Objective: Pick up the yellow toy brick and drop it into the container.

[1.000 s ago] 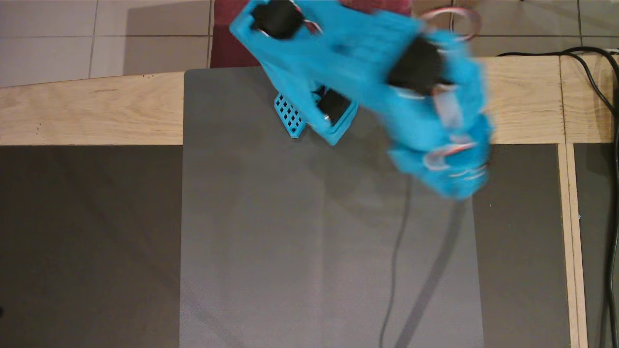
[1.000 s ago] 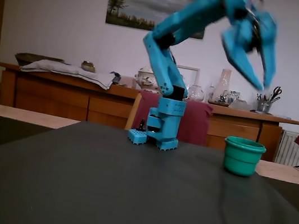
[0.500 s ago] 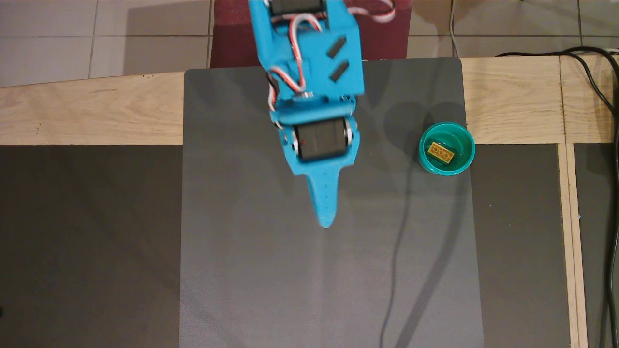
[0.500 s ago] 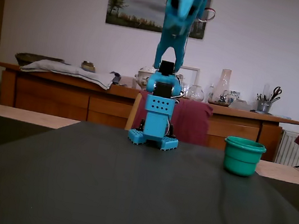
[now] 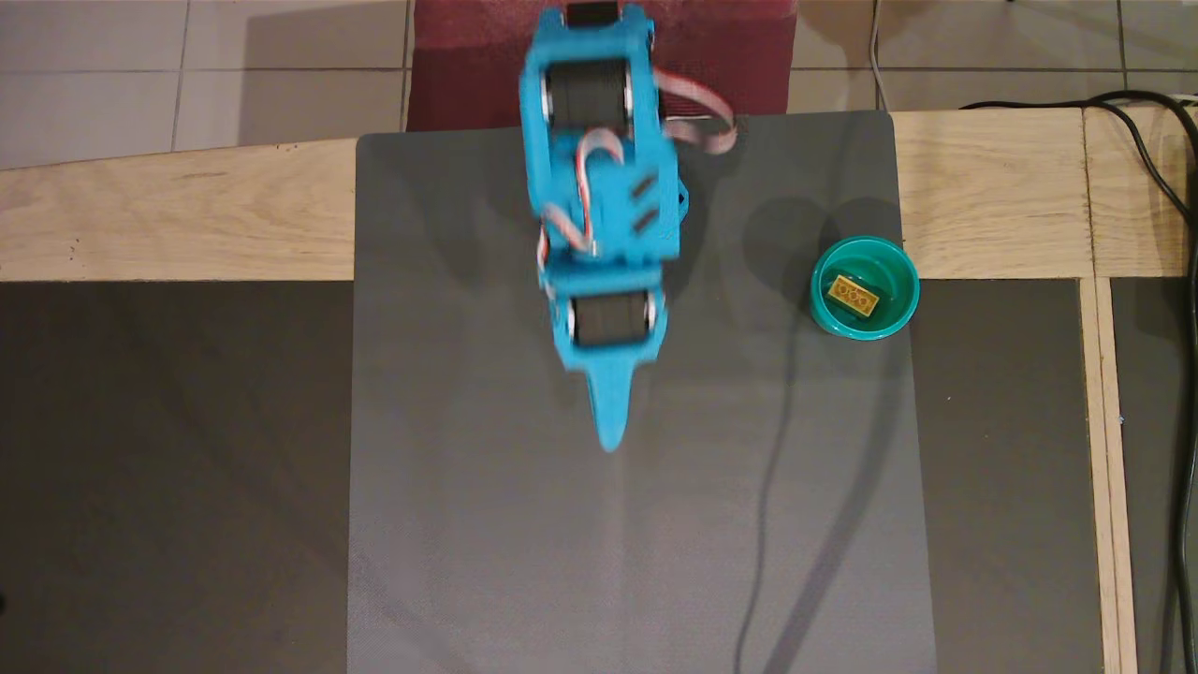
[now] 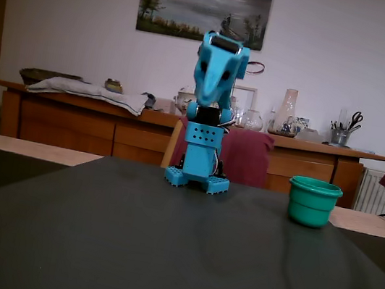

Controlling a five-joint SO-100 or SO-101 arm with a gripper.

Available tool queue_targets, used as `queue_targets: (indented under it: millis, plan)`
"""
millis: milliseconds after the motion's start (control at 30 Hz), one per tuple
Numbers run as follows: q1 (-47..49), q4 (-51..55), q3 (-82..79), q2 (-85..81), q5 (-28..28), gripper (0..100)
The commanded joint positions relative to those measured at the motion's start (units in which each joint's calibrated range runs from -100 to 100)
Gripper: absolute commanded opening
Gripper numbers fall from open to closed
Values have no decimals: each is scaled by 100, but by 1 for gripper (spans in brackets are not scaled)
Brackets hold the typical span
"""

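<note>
A: Yellow plastic is visible inside the cup. Overhead view first: report the position of the task items.

B: The yellow toy brick (image 5: pixel 854 296) lies studs up on the floor of the container (image 5: pixel 865 286), slightly askew. The container stands at the right edge of the grey mat (image 5: pixel 487 524). The blue arm (image 5: pixel 604 187) is at the mat's centre line, well apart from the cup.

A: State of the claw?

B: The gripper (image 5: pixel 612 426) points down the frame as a single tapered tip. No gap shows between the fingers and nothing is held, so I judge it closed and empty. The picture is slightly blurred there.

A: Step in hand?

B: By my reading the drop is done, and what remains is parking the arm. Do it well by keeping the tip high and on the centre line, with no swing toward the cup.

A: Clearances?

B: The mat is bare below and to the left of the arm. The wooden frame (image 5: pixel 178 220) and a black cable (image 5: pixel 1156 168) are far from its path.

A: Fixed view.

B: The arm (image 6: pixel 207 128) is folded upright on its base. The container (image 6: pixel 313 202) stands to its right on the dark table (image 6: pixel 124 251). The brick is hidden by the cup wall. The claw's state cannot be read here.
</note>
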State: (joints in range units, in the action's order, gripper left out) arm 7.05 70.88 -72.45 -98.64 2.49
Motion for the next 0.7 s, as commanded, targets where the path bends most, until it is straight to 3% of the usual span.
queue_targets:
  millis: [0,433,667]
  plan:
    - [-21,-588,-607,-10,-160,0]
    - [-268,-1956,-2728,83,-86,0]
    - [-268,-1965,-2728,92,-60,0]
